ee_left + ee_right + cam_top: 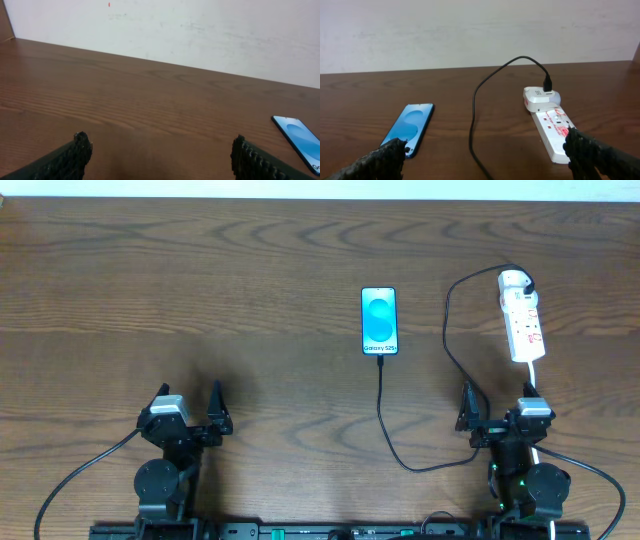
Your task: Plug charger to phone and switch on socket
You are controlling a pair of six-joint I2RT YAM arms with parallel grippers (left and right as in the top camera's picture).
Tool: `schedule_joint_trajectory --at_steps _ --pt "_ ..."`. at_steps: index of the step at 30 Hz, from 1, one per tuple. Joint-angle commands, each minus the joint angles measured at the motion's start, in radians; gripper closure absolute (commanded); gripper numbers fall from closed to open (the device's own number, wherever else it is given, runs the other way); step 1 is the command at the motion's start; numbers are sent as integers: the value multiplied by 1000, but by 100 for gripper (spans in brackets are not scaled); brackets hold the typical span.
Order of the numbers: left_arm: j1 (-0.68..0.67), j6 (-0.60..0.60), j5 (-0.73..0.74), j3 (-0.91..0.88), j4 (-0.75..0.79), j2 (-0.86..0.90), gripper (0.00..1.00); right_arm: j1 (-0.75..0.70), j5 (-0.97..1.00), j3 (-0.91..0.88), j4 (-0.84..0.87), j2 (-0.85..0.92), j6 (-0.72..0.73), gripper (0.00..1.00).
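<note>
The phone [379,320] lies screen up at the table's middle, its white strip toward me. The charger [383,405], a thin black cable, meets the phone's near edge, loops toward my right arm, then runs back to a white adapter [541,96] plugged into the far end of the socket [522,315]. The socket is a white power strip at the back right. My left gripper [189,398] is open and empty at the front left. My right gripper [497,402] is open and empty just in front of the socket. In the right wrist view the phone [412,124], charger [472,115] and socket [552,130] lie ahead of the open jaws [484,145].
The socket's thick white cord [531,372] runs toward my right arm. The brown wooden table [200,290] ends at a pale wall [200,30]. The left wrist view shows bare wood between the open jaws [161,145] and the phone [300,140] at the far right.
</note>
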Motion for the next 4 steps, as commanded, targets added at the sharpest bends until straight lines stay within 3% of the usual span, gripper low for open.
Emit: schedule_joint_trajectory --at_steps 1,4 --pt "-1 13 -13 -24 -24 -2 9 -1 -5 -2 -3 -6 -19 1" --pt "-1 13 -13 -24 -24 -2 9 -1 -5 -2 -3 -6 -19 1"
